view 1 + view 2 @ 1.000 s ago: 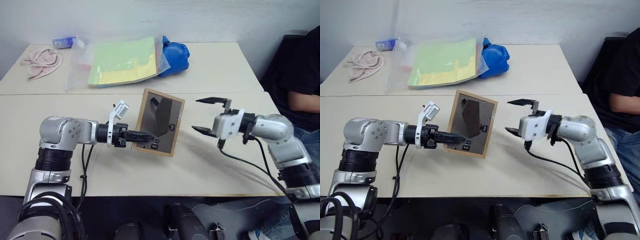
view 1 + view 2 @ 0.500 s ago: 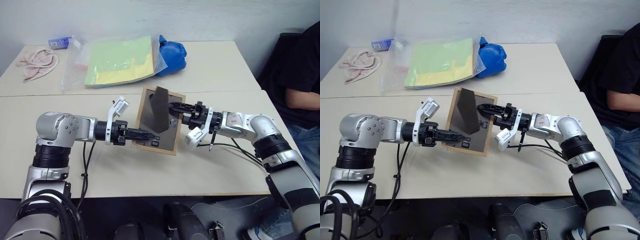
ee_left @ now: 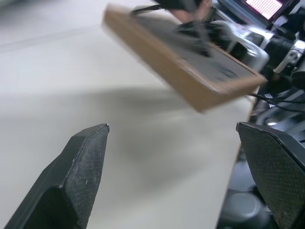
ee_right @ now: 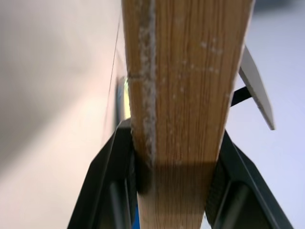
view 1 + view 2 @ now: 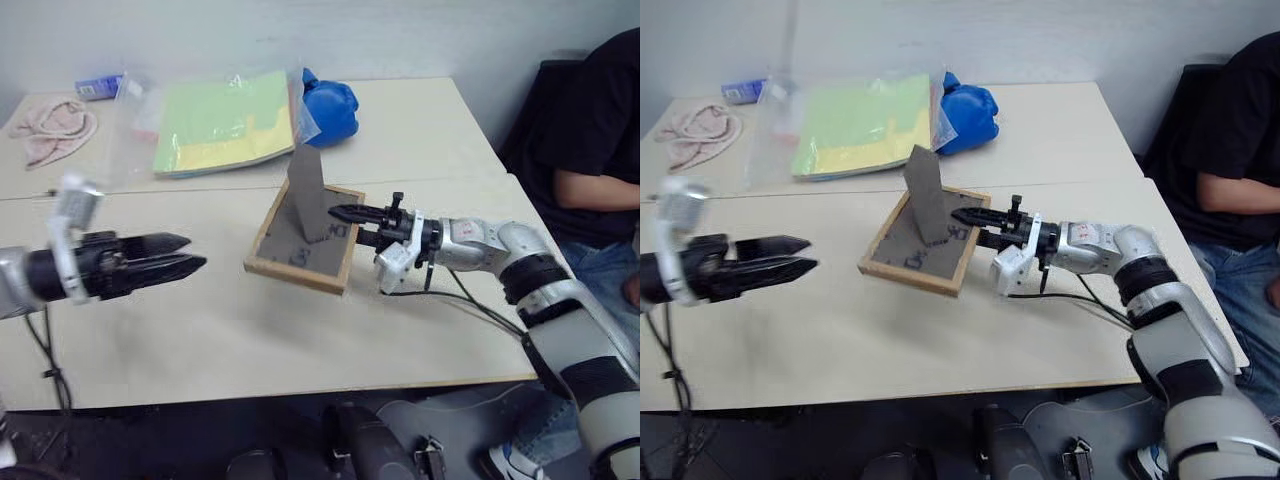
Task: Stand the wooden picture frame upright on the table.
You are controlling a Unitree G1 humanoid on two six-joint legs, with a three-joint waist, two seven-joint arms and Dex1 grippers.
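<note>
One wooden picture frame [image 5: 300, 238] is held in the air above the worktop [image 5: 200, 330], back side up, tilted so its far-right edge is lifted and its near-left edge hangs lower, still clear of the surface. One grey stand flap [image 5: 306, 192] sticks up from its back. The frame is about mid-worktop, nearer the right edge than the left.

There are two hands. The right hand [image 5: 345, 213] is clenched on the frame's raised right edge; the right wrist view shows the wooden edge [image 4: 186, 95] pinched between its two black fingers [image 4: 107, 186]. The left hand [image 5: 185, 257] is released, its fingers [image 3: 78, 167] spread wide with nothing between them. It hangs over the worktop's left part, well apart from the frame and pointing toward it.

Along the far edge lie one clear plastic bag of green and yellow sheets [image 5: 220, 120], one blue glove-like object [image 5: 328, 103] just beside it, one pink cloth [image 5: 45, 130] near the far-left corner, and one small blue packet [image 5: 98, 87] behind the cloth. A person in a black top [image 5: 585, 130] sits past the right edge. A black cable [image 5: 470, 305] trails on the worktop under the right arm.
</note>
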